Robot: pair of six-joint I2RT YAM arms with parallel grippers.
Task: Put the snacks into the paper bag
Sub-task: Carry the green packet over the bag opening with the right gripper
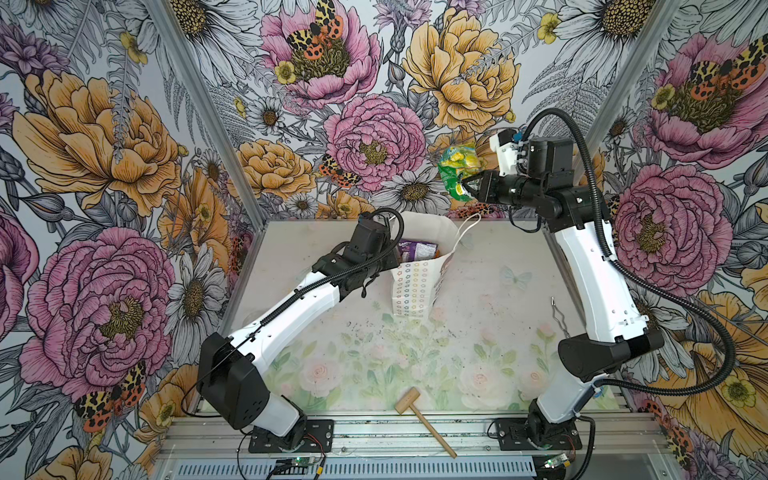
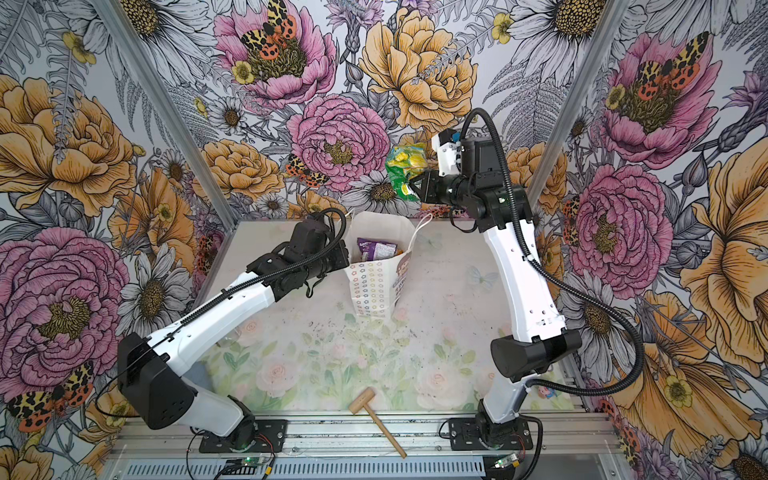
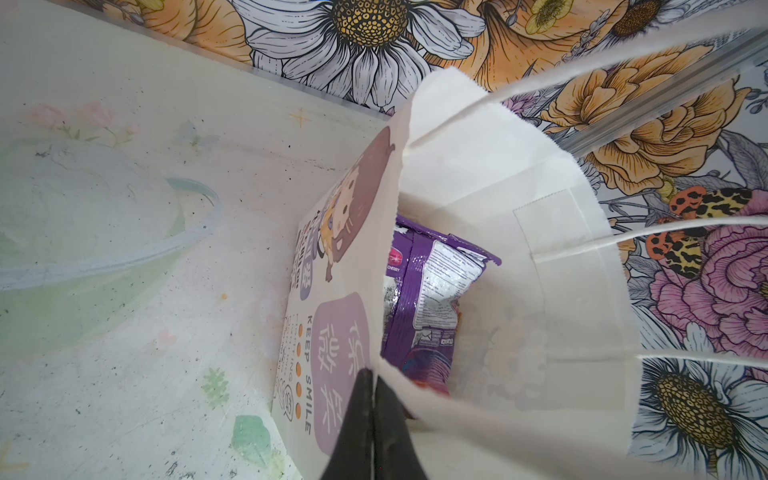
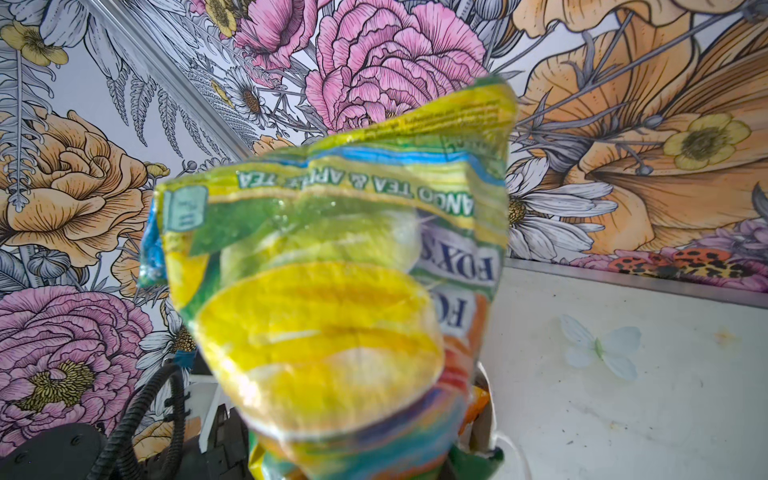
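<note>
The white paper bag (image 1: 411, 291) (image 2: 372, 291) stands upright and open at the back middle of the table. My left gripper (image 3: 374, 376) is shut on the bag's rim at its left side; in both top views the wrist covers the fingers. Inside the bag (image 3: 540, 291) lies a purple snack packet (image 1: 417, 249) (image 2: 376, 248) (image 3: 432, 291) with a bit of orange beneath it. My right gripper (image 1: 467, 185) (image 2: 415, 185) is shut on a crumpled green-and-yellow FOX'S snack packet (image 1: 459, 164) (image 2: 405, 164) (image 4: 332, 270), held high, behind and to the right of the bag's mouth.
A wooden mallet (image 1: 419, 419) (image 2: 374, 419) lies at the table's front edge. A thin bent wire (image 1: 559, 316) rests near the right arm. Flowered walls close in the back and both sides.
</note>
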